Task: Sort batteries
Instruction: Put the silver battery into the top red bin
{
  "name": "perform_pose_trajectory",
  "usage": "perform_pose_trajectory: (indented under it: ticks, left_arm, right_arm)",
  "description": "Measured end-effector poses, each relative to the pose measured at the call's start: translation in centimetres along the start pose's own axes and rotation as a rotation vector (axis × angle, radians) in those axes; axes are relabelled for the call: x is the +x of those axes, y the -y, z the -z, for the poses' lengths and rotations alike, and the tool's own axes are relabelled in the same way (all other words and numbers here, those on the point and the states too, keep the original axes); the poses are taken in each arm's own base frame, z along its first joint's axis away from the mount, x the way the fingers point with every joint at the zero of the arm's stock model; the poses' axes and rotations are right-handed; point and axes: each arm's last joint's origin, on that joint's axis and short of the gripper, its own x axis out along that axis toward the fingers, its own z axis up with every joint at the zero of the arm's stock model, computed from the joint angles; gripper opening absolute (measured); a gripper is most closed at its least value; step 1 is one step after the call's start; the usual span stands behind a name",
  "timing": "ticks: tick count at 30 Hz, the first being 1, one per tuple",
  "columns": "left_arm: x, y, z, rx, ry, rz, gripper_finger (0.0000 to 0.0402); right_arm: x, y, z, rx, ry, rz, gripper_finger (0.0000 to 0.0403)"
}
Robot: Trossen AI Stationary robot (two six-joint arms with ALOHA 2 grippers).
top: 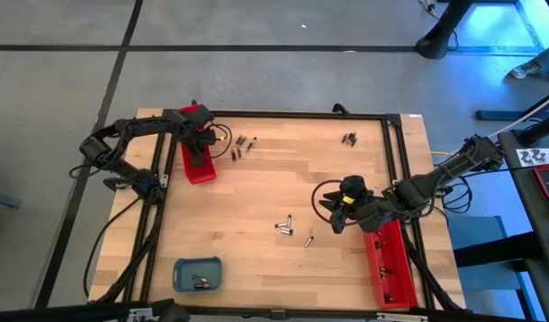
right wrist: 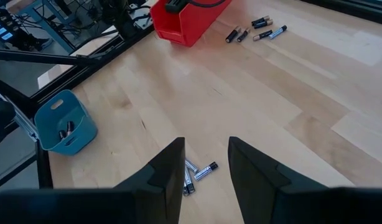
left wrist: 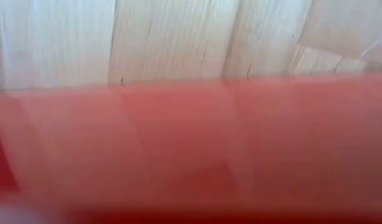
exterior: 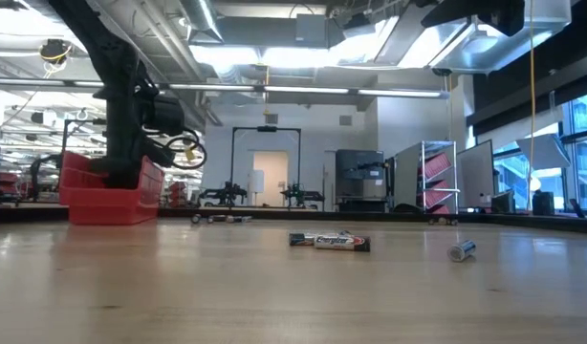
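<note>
The left tool is down inside the red tray at the far left of the table; its wrist camera sees only the tray's red wall with the wood beyond, so I cannot tell whether its clenched fingers are grasping anything. The right tool hangs above the table's right half, its two fingers parted with nothing between them, beyond and to the right of a small cluster of batteries lying on the wood.

The batteries lie in several groups. A few sit just right of the left tray, near the far edge. Another small clump lies farther right along that same far side. The cluster in the middle has one more cell a little to its right. In the low view one of these lies on its side with its label showing.

A blue tub at the near left holds a couple of cells (dark ones, as far as can be seen). A second red tray lies along the right edge.
</note>
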Motion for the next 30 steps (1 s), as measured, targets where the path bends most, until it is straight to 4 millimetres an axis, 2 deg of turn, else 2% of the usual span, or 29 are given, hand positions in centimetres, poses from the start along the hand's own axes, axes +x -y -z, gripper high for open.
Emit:
perform_pose_trajectory:
  ticks: [6,17,24,30]
  left_arm:
    - [0.1,0.0,-0.1,-0.002,0.011,0.006,0.0064]
    - [-0.4,0.2,0.1,-0.035,-0.018,0.053,0.0169]
    - [-3.6,-0.6,-0.5,-0.068,0.008,0.032,0.0186]
    - [-7.9,-1.6,-0.8,-0.165,0.101,-0.056,0.0183]
  right_arm:
    - [0.0,0.0,0.0,0.001,0.001,-0.001,0.0124]
    - [0.0,-0.1,0.0,0.023,0.003,-0.006,0.0124]
    - [0.0,-0.1,0.0,0.023,0.003,-0.006,0.0124]
    - [0.0,-0.1,0.0,0.022,0.0,-0.007,0.0124]
